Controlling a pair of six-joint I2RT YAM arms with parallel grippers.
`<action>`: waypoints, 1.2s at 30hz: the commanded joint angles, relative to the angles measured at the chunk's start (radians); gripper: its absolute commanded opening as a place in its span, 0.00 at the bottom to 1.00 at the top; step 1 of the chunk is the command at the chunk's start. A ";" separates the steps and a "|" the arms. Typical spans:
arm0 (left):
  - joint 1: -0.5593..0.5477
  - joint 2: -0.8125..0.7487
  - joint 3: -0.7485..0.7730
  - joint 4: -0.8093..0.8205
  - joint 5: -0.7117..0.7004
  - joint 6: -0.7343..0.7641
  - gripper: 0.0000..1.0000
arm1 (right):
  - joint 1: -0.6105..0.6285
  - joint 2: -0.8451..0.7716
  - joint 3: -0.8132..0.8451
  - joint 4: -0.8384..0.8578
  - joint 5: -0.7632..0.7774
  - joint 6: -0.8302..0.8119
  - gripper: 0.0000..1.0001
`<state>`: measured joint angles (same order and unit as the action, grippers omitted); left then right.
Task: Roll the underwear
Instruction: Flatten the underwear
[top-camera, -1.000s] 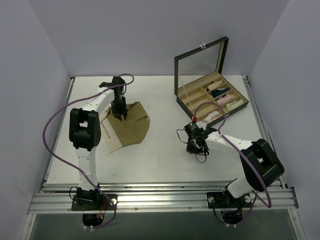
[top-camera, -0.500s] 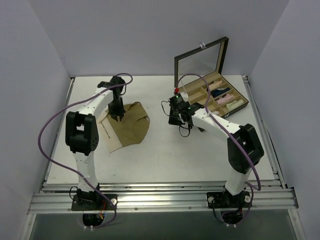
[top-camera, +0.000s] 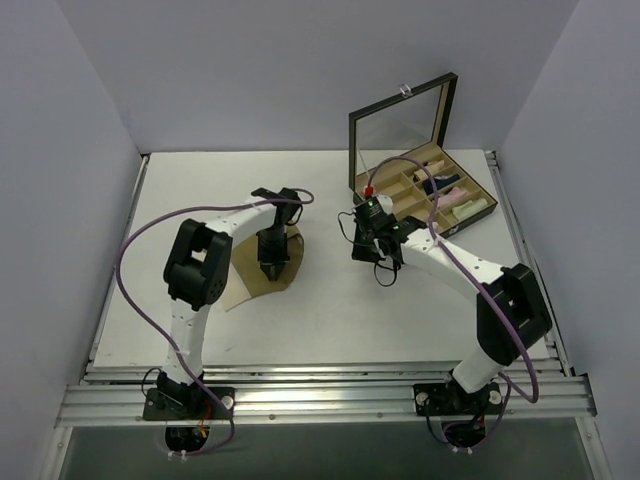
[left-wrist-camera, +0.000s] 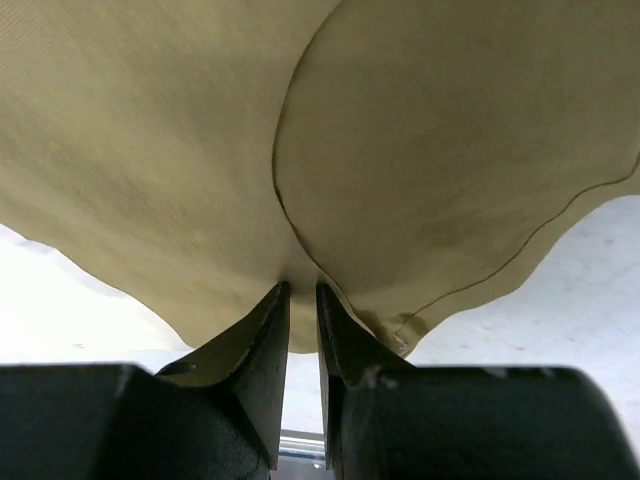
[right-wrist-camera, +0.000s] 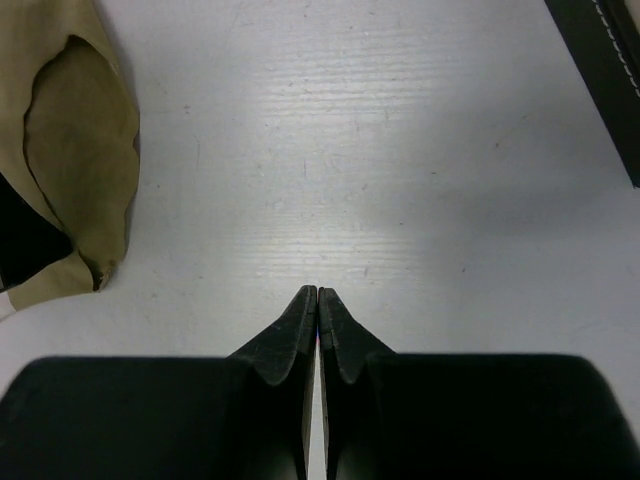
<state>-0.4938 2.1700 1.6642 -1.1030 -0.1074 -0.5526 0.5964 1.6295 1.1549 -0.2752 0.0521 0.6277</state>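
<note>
Left tool: the left tool (left-wrist-camera: 300, 290) has its jaws drawn nearly together, over the tan underwear (left-wrist-camera: 420, 150) near its edge, holding nothing; a seam of the cloth runs beneath the fingers (left-wrist-camera: 262, 335).
Left tool, place: the left tool (top-camera: 272, 268) points down at the near right edge of the cloth, on the left half of the desk (top-camera: 330, 320).
Tan underwear, place: the tan underwear (top-camera: 245, 275) lies left of centre, partly under the left arm. A rounded flap is folded over the rest of the cloth. In the right wrist view the tan underwear (right-wrist-camera: 80, 150) sits at the far left, doubled over, with its edge resting on the desk (right-wrist-camera: 400, 150).
Right tool: the right tool (right-wrist-camera: 317, 292) is closed, fingertips touching, with nothing between them.
Right tool, place: the right tool (top-camera: 385, 268) hangs over bare desk near the centre, to the right of the cloth and apart from it, just left of the case (top-camera: 385, 197).
Case: it is dark-walled with beige compartments and stands open at the far right. Its mirrored lid (top-camera: 398, 125) is upright.
Case contents: cloth rolls, among them a navy roll (top-camera: 437, 186) and a mint-green roll (top-camera: 477, 208); the near compartments are partly hidden by the right arm.
</note>
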 joint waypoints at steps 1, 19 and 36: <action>-0.041 0.047 0.031 0.029 0.096 -0.065 0.26 | -0.026 -0.083 -0.047 -0.030 0.015 0.010 0.01; 0.039 0.068 0.580 -0.156 0.118 0.101 0.34 | 0.031 -0.133 -0.196 0.142 -0.008 0.105 0.01; 0.173 0.157 0.525 -0.029 0.049 0.344 0.39 | 0.177 0.248 -0.029 0.199 0.054 0.224 0.28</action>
<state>-0.3019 2.3123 2.1983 -1.1595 -0.1013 -0.2642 0.7624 1.8366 1.0813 -0.0662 0.0650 0.8333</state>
